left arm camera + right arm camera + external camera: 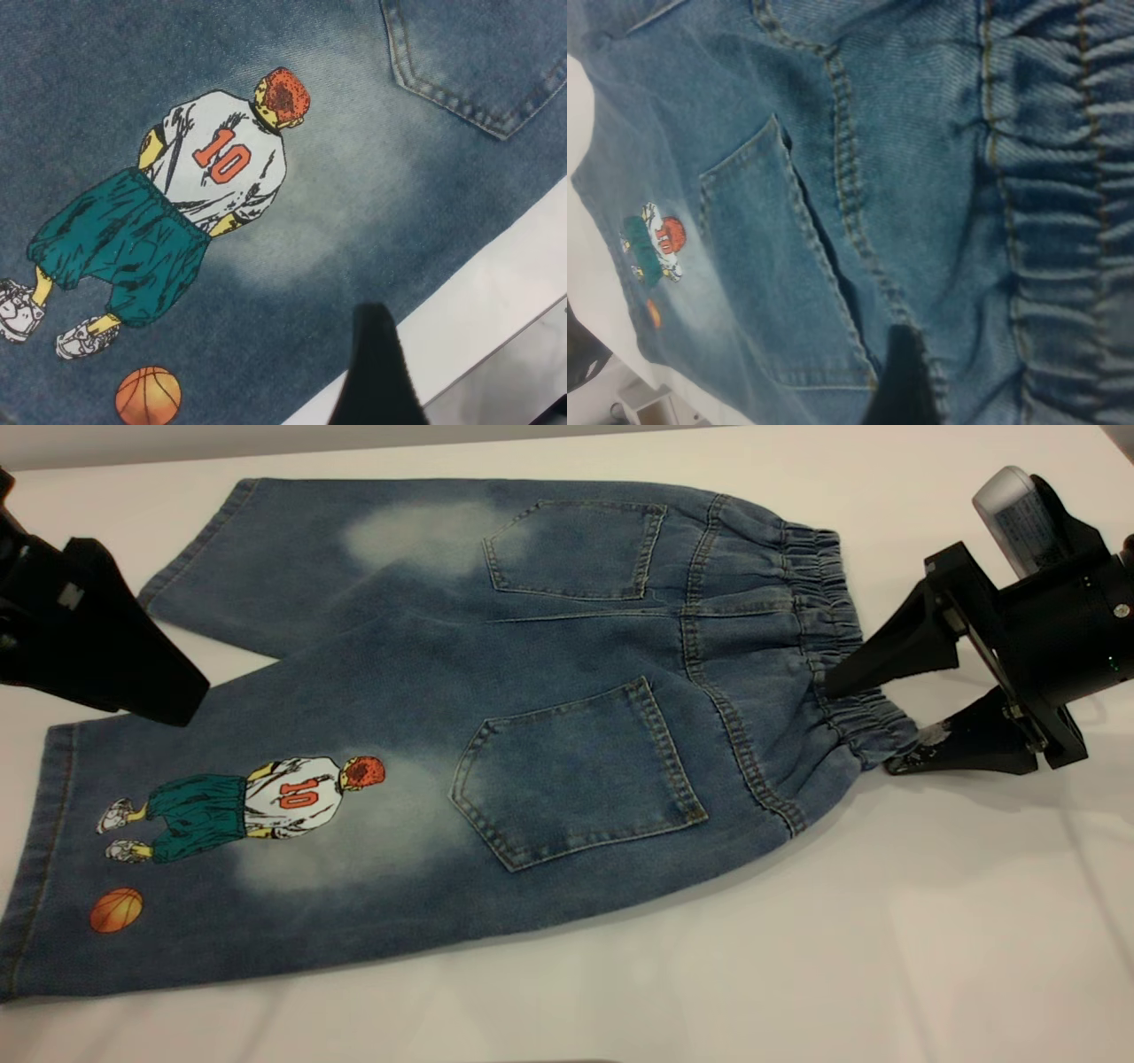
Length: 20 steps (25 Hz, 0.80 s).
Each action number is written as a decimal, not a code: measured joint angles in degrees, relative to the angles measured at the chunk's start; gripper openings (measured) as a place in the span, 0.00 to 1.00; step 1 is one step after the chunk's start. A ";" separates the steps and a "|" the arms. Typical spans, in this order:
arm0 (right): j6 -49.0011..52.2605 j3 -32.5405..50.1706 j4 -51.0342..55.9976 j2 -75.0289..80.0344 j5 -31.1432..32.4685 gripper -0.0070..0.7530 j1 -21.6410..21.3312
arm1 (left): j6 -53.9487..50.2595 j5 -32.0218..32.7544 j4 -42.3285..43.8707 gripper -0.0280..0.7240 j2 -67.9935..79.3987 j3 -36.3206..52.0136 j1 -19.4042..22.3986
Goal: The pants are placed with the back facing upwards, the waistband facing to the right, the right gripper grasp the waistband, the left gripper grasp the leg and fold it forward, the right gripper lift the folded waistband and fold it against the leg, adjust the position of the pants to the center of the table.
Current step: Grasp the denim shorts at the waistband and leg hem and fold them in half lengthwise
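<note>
Left gripper (173, 700) at far left of the exterior view, black, poised over the inner edge of the leg (266, 850), at the gap between the two legs; how wide its fingers stand cannot be told, and holding nothing that shows. One black fingertip (376, 372) visible from the left wrist, over the denim edge beside bare table (496, 301).

Pants (496, 717) spread flat across the table (797, 957), back side up, both back pockets showing, faded patches on each leg. Printed leg nearer the camera, with the number 10 player (257, 802) and the orange ball (116, 910) toward the hem at left. Plain leg (337, 549) farther back, angled away.

Waistband (833, 629) at right, gathered elastic, bunched at its near corner.

Right gripper (855, 726) at far right, silver-white cylinder on its body, fingers spread apart and set either side of the waistband's near corner: upper finger lying on the elastic, white-scuffed lower tip (926, 748) at table level against the fabric edge. Not clamped.
</note>
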 joint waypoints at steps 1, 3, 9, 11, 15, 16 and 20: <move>0.00 0.00 -0.07 0.11 -0.14 0.64 0.00 | 0.00 0.00 0.38 0.66 0.00 0.00 0.00; 0.05 0.00 -0.27 0.47 -0.13 0.56 0.00 | -0.11 0.00 1.66 0.66 0.00 0.00 0.00; 0.24 0.00 -0.21 0.86 -0.49 0.39 0.90 | -1.56 -0.10 3.89 0.66 0.00 0.00 0.00; 0.24 0.00 -0.21 0.86 -0.49 0.38 1.22 | -1.56 -0.10 4.00 0.66 0.00 0.00 0.00; 0.24 0.00 -0.65 0.86 -0.49 0.38 1.68 | -1.56 -0.10 4.23 0.66 0.00 -0.04 0.00; 0.24 0.00 -0.89 0.86 -0.49 0.39 1.68 | -1.56 -0.10 4.50 0.66 0.00 -0.04 0.00; -0.15 0.00 -1.49 0.86 -0.54 0.35 1.70 | -2.59 -0.10 8.14 0.66 0.00 -0.04 0.00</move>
